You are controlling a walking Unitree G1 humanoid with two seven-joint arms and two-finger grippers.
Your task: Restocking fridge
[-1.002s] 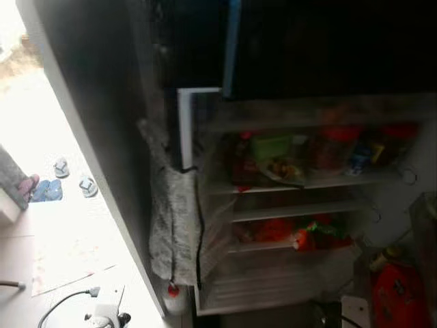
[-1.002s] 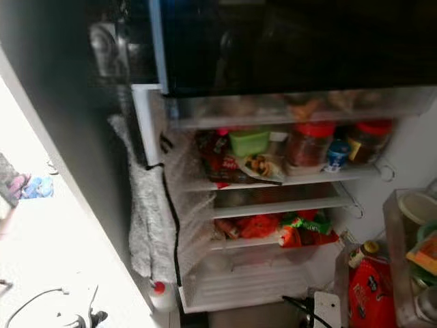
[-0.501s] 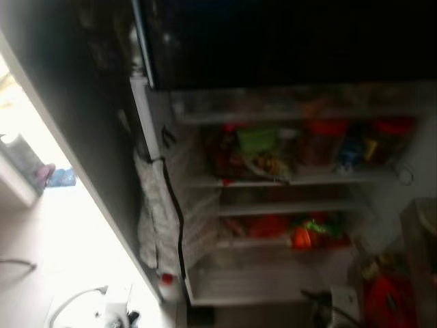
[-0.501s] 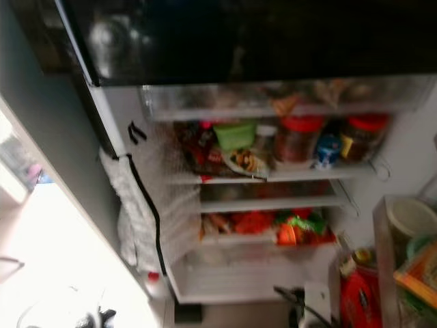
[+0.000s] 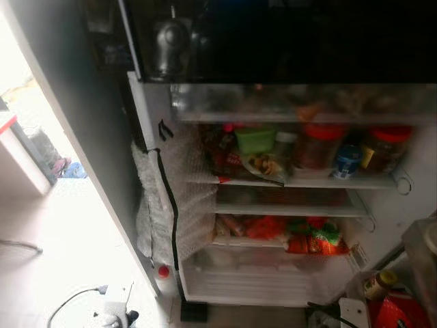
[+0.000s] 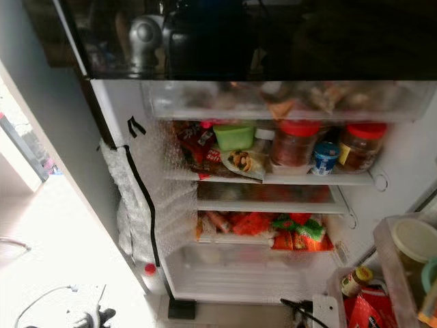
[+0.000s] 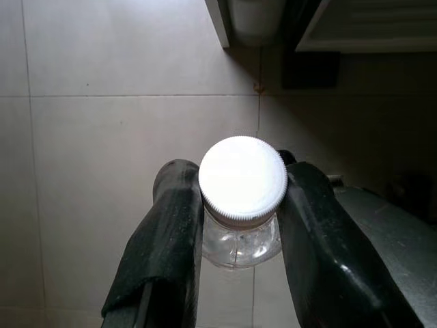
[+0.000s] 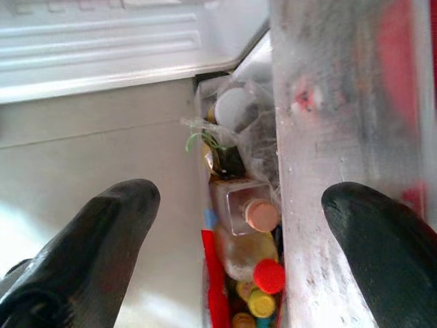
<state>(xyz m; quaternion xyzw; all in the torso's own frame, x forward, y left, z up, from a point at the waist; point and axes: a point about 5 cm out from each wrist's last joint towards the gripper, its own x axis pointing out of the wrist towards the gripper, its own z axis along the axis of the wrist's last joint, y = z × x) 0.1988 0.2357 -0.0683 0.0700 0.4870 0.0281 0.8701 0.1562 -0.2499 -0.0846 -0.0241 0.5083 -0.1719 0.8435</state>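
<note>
Head cameras first: the open white fridge (image 6: 382,198) is straight ahead and pretty full; red-lidded jars (image 6: 292,145) and a green plastic tub (image 6: 233,135) on the upper shelf, red and green snack packets (image 6: 293,234) on the lower one, and the clear bottom drawer (image 6: 239,270) looks like the freest spot; bubble wrap (image 6: 140,205) hangs off the fridge's left edge.

Left wrist view: the left gripper (image 7: 235,205) is clamped on the neck of a clear plastic bottle with a white ribbed cap (image 7: 242,178), held low over the beige tiled floor (image 7: 102,137) near the fridge base; so that's the thing to stock.

Right wrist view: the right gripper (image 8: 239,225) is spread wide with nothing in it, over door-shelf bottles with coloured caps (image 8: 259,273).

Risk as I see it: it's a neck-only grip, so the bottle could swing or slip when lifted; a crowded shelf means knocking a jar over, and that bubble wrap could snag the arm.
</note>
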